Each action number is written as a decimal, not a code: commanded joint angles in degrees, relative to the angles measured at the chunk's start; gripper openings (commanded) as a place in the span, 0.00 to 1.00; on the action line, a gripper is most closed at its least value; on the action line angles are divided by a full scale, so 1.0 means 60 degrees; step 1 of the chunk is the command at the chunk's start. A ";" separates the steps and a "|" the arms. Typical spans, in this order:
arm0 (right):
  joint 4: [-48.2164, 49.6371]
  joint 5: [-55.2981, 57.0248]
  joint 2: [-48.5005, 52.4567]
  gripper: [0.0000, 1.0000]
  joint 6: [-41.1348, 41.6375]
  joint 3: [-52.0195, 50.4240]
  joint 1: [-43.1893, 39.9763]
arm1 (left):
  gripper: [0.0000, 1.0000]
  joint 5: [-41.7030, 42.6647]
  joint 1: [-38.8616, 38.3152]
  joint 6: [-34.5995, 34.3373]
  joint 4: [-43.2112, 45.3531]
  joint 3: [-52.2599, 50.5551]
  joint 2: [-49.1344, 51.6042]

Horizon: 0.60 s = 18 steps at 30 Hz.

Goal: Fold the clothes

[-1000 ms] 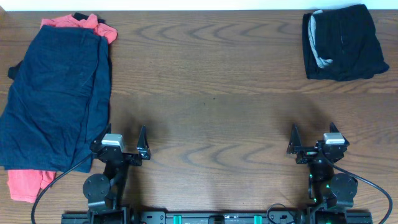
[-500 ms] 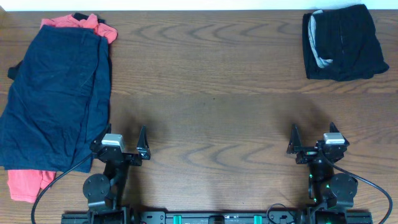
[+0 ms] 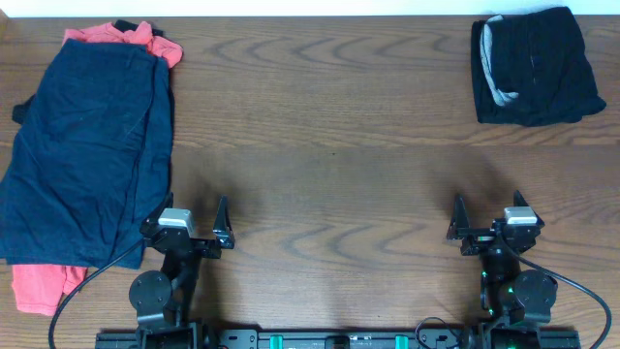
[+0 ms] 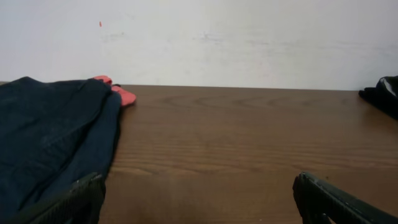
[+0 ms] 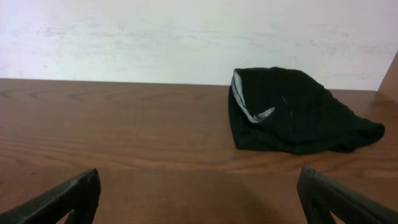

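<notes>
Facing the work from the near edge of the table [image 3: 329, 145], our left gripper [image 3: 188, 219] and right gripper [image 3: 489, 215] both stand with jaws spread wide, holding nothing and touching no cloth. The unfolded clothes lie heaped along the table's left side: a navy garment [image 3: 87, 155] is spread on top, and a coral-red garment [image 3: 39, 286] pokes out beneath it at the near and far ends. A black folded garment [image 3: 538, 68] with a grey lining sits alone in the far right corner, well apart from the right gripper. We judge the step in hand to be fetching the navy piece, whose near right edge lies just beside the left gripper. To do it well, we should come in low along that edge and pinch the top layer only, so the coral cloth underneath is not dragged along. We then draw the navy piece into the bare middle of the table, where both arms can reach it. Each gripper should take one corner and pull the fabric flat before any fold, since a loose or bunched grip will likely leave creases.
</notes>
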 commanded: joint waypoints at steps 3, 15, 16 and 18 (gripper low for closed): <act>-0.0036 0.0022 -0.0015 0.99 0.0164 -0.0015 0.0102 | 0.98 0.0149 -0.0029 -0.0084 -0.0408 -0.0127 -0.0066; 0.0146 0.0025 -0.0015 0.99 0.0503 -0.0015 0.0095 | 0.98 0.0011 -0.0029 -0.0415 -0.0346 -0.0069 -0.0062; 0.0346 0.0025 -0.0015 0.99 0.0528 -0.0015 0.0095 | 0.98 0.0011 -0.0029 -0.0415 -0.0521 0.0058 -0.0029; 0.0736 0.0025 -0.0011 0.99 0.0539 0.0000 0.0095 | 0.98 0.0004 -0.0029 -0.0412 -0.0922 0.0415 0.0171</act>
